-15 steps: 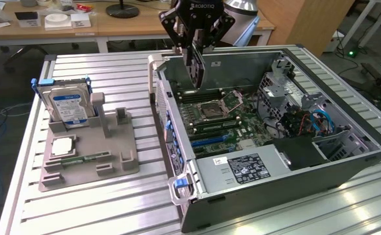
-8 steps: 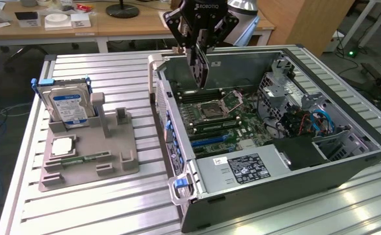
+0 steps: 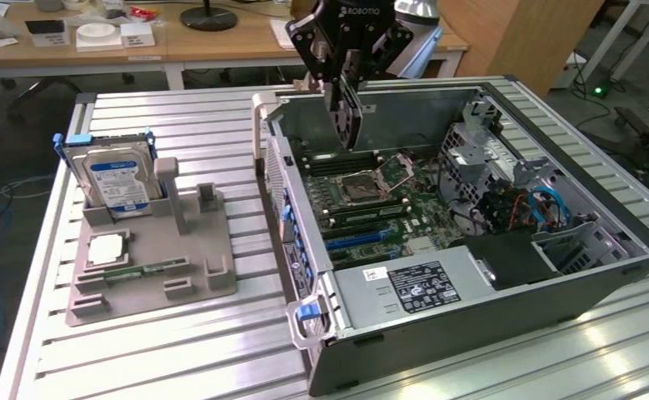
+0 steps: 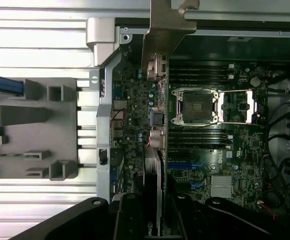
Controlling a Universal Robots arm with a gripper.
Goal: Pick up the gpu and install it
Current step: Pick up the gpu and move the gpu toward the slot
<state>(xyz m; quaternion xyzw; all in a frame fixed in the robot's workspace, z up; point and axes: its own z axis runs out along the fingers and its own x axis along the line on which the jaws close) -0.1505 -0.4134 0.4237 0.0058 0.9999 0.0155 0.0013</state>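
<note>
Ext view: gripper [image 3: 344, 83] is clamped on the gpu [image 3: 350, 125], which hangs just below the fingers over the open case [image 3: 591, 275]. I judge it's held edge-down to meet a slot. Long axis looks near vertical.

Wrist view: gpu [image 4: 152, 175] runs edge-on out from between the fingers [image 4: 130, 220], bracket [image 4: 164, 35] at the far end, mobo [image 4: 195, 145] beneath.

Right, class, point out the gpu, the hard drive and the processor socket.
gpu [image 3: 349, 121], exterior view, middle of the dark card's face.
hard drive [image 3: 117, 185], exterior view, on its label.
processor socket [image 4: 195, 106], wrist view, the open socket's centre.
</note>
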